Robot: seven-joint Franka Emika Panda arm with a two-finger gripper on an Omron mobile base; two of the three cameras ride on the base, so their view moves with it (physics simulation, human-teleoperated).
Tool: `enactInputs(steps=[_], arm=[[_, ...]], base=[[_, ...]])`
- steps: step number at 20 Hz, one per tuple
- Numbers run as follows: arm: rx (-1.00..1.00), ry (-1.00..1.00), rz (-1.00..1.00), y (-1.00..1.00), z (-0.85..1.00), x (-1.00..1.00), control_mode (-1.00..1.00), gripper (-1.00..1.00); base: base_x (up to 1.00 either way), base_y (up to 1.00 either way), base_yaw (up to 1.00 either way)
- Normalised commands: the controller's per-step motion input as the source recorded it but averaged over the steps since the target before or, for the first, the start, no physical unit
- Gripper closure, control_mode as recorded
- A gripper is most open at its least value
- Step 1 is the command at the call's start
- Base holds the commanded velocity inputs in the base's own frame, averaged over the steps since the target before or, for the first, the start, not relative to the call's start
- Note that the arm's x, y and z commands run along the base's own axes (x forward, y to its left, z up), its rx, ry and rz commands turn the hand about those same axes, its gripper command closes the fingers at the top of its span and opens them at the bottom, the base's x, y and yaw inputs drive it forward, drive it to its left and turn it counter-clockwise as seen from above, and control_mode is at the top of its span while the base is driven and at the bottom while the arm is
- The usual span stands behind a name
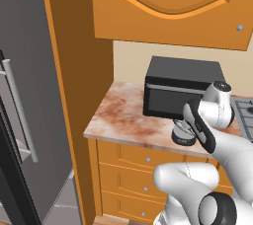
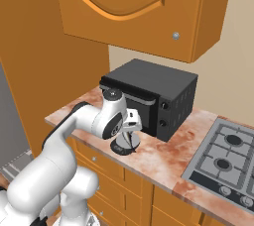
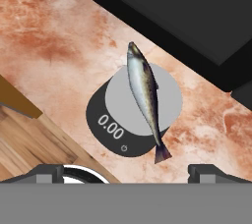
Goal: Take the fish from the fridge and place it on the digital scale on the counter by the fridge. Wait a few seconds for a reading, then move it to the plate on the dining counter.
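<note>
Fridge [image 1: 29, 120] stands at far left, then the counter [image 1: 118, 115]; on it the scale [image 3: 133, 112] sits just before the microwave [image 1: 183, 91], its display reading 0.00; the fish [image 3: 143, 98] lies across the scale's top, tail overhanging the rim; the gripper [image 3: 125, 171] hovers directly above, fingers apart, touching nothing; a stove [image 2: 223, 155] lies at right.
</note>
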Motion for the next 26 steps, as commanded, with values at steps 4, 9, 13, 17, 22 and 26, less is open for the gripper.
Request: enactInputs(steps=[4,9,13,17,22,26], arm=[[0.00,0.00,0.00,0.00,0.00,0.00,-1.00,-1.00],[0.00,0.00,0.00,0.00,-0.23,0.05,-1.00,-1.00],[0.00,-0.01,0.00,0.00,-0.34,0.33,-1.00,-1.00],[0.00,-0.01,0.00,0.00,-0.30,0.49,-1.00,-1.00],[0.00,0.00,0.00,0.00,-0.20,0.48,-1.00,-1.00],[0.00,0.00,0.00,-0.01,-0.14,0.38,-1.00,-1.00]], base=[[0.00,0.00,0.00],[0.00,0.00,0.00],[0.00,0.00,0.00],[0.00,0.00,0.00],[0.00,0.00,0.00],[0.00,0.00,0.00]])
